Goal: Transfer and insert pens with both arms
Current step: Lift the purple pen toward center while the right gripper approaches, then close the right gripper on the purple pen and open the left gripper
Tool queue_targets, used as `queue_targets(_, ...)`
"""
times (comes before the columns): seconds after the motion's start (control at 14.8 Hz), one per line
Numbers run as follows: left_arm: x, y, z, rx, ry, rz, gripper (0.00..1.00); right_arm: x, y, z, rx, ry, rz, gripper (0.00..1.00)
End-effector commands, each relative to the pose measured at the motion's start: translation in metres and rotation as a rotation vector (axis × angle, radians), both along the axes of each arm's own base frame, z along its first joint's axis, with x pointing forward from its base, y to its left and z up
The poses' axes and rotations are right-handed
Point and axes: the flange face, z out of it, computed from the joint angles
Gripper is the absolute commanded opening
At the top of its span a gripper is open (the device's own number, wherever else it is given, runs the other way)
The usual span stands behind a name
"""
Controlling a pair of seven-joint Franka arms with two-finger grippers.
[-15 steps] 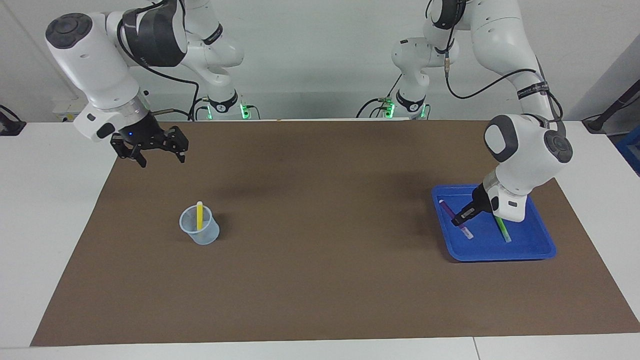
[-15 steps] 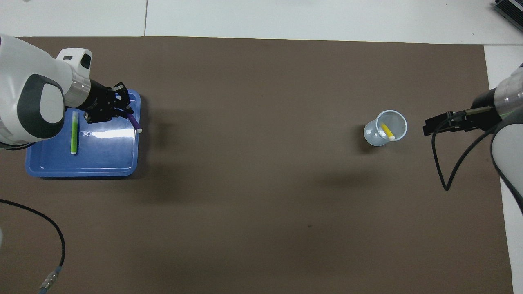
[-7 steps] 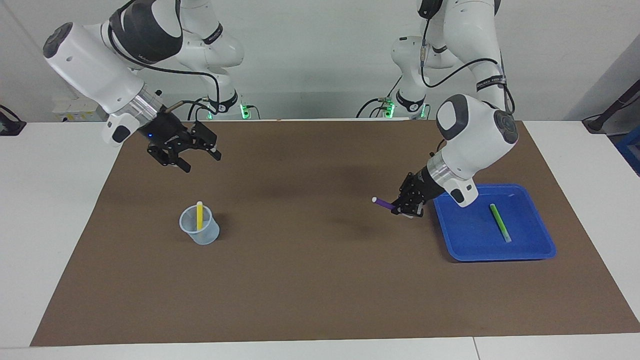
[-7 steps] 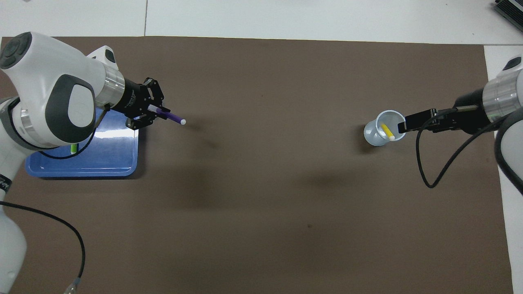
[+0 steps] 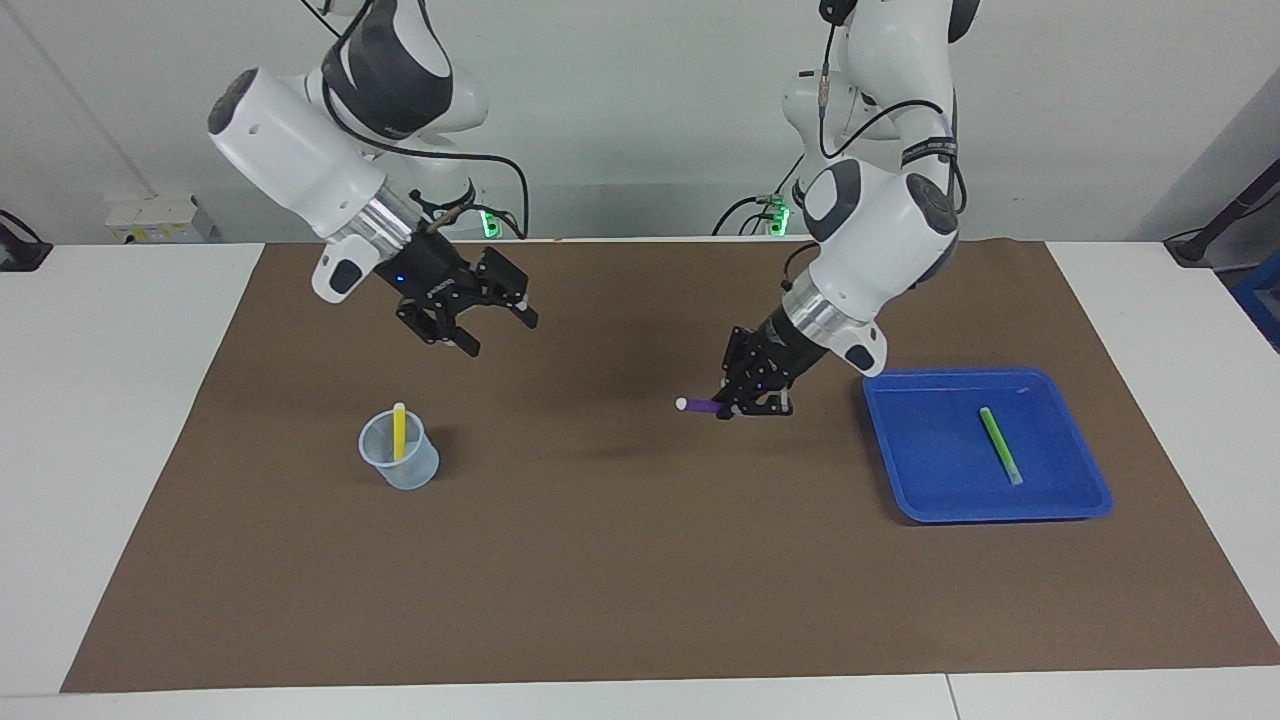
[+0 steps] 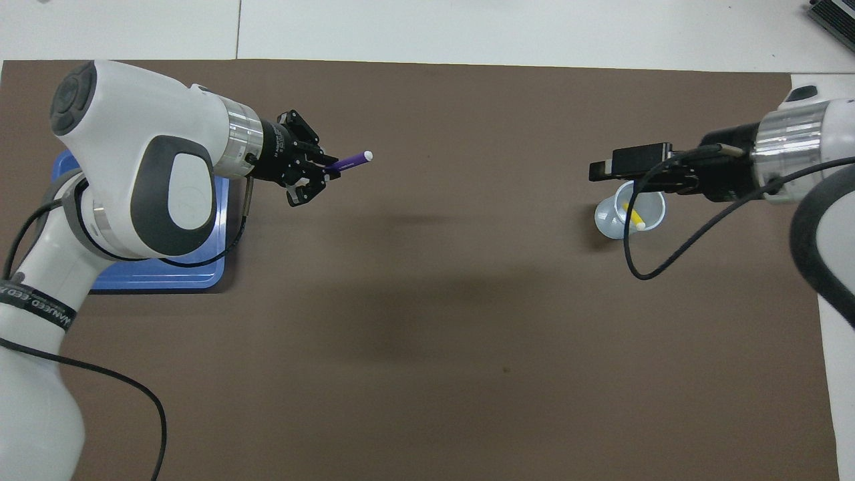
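Observation:
My left gripper (image 5: 738,405) (image 6: 322,170) is shut on the purple pen (image 5: 701,405) (image 6: 350,161). It holds the pen roughly level above the brown mat, beside the blue tray (image 5: 925,495), with the pen's pale end pointing toward the right arm's end of the table. The green pen (image 5: 1000,446) lies in the tray; in the overhead view my left arm hides it. The yellow pen (image 5: 399,428) (image 6: 632,216) stands in a clear cup (image 5: 412,474). My right gripper (image 5: 500,333) (image 6: 599,171) hangs open and holds nothing, in the air by the cup.
A brown mat (image 5: 640,580) covers most of the white table. The blue tray (image 6: 200,270) sits toward the left arm's end and the cup (image 6: 606,224) toward the right arm's end. A black cable loops down from my right wrist over the cup.
My left gripper has lifted the purple pen out of the tray and carried it toward the mat's middle. My right gripper, still open, has swung in from the mat's edge toward the middle.

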Motion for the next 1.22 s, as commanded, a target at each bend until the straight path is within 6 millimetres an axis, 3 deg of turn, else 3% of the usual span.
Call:
queue_targets(0.0, -0.019, -0.030, 0.005, -0.019, -0.004, -0.004, 0.00, 0.010, 0.012, -0.016, 0.032, -0.001, -0.048, 1.00)
queue_targets(0.34, -0.048, -0.084, 0.011, -0.050, -0.046, -0.016, 0.00, 0.012, 0.023, -0.019, 0.036, -0.003, -0.053, 1.00)
queue_targets(0.54, -0.057, -0.100, 0.015, -0.070, -0.072, -0.004, 0.00, 0.013, 0.024, -0.018, 0.069, 0.012, -0.079, 1.00)
queue_targets(0.68, -0.062, -0.111, 0.018, -0.087, -0.087, 0.015, 0.00, 0.010, 0.035, -0.018, 0.070, 0.013, -0.061, 0.99)
queue_targets(0.88, -0.068, -0.120, 0.020, -0.094, -0.096, 0.007, 0.00, 0.011, 0.032, -0.019, 0.067, 0.011, -0.056, 0.91)
queue_targets(1.15, -0.063, -0.118, 0.025, -0.115, -0.140, 0.035, 0.00, 0.011, 0.029, -0.020, 0.065, 0.019, -0.053, 0.70)
